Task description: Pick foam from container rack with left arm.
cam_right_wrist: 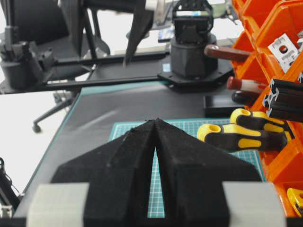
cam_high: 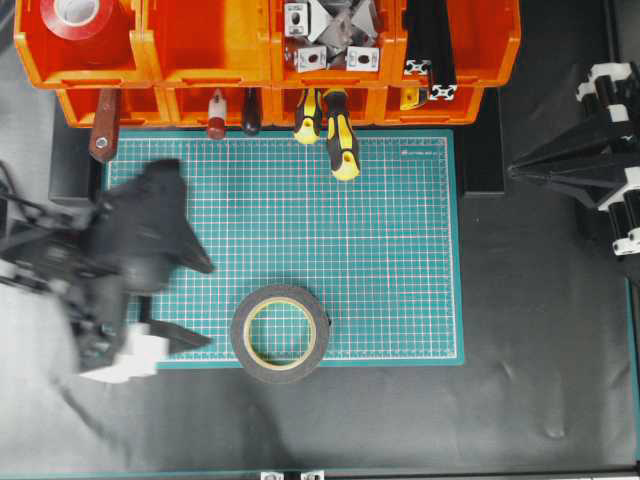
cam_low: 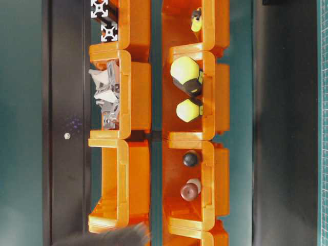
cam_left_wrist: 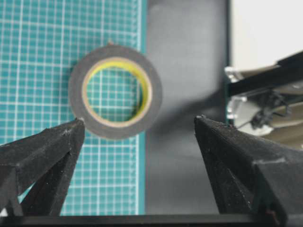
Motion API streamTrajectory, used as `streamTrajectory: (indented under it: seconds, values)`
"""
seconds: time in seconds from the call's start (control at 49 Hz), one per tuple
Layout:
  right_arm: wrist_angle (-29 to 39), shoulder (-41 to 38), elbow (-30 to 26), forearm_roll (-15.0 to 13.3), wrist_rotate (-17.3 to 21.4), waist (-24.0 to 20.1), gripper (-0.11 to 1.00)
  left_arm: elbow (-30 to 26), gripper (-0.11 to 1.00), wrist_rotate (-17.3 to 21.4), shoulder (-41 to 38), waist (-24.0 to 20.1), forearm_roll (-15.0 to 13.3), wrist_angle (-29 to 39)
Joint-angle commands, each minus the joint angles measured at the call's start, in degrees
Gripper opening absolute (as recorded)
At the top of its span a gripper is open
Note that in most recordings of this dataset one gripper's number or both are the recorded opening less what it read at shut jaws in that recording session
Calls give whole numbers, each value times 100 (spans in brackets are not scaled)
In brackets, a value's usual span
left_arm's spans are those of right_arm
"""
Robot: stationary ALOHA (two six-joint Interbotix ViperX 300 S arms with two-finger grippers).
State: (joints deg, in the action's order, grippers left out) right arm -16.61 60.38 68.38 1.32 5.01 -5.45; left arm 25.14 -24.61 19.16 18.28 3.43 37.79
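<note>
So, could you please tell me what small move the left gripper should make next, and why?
Probably a short retreat up and away. The foam already lies flat on the green cutting mat, out of the container rack, and the left gripper is open with nothing between its fingers, so the pick looks done.

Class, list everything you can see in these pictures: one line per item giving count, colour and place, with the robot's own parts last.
foam tape roll: one, black with cream-yellow inner band, flat on the mat's front edge.
cutting mat: one, green, gridded, mid-table.
container rack: two rows of orange bins, along the back.
red tape roll: one, red with white core, back left bin.
metal brackets: several, grey, back bin.
black aluminium profiles: two or so, back right bin.
yellow-black handles: two, sticking out of a front bin.
brown handle: one, front left bin.
left claw: black, open, apart from the roll.
right claw: black, shut, right edge.
</note>
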Motion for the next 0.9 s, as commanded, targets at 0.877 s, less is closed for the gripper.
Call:
streamTrajectory:
  seconds: [0.877]
  values:
    - [70,193,-185,18,0,-9,0,2373,80,1362,4061,-431,18,-2285]
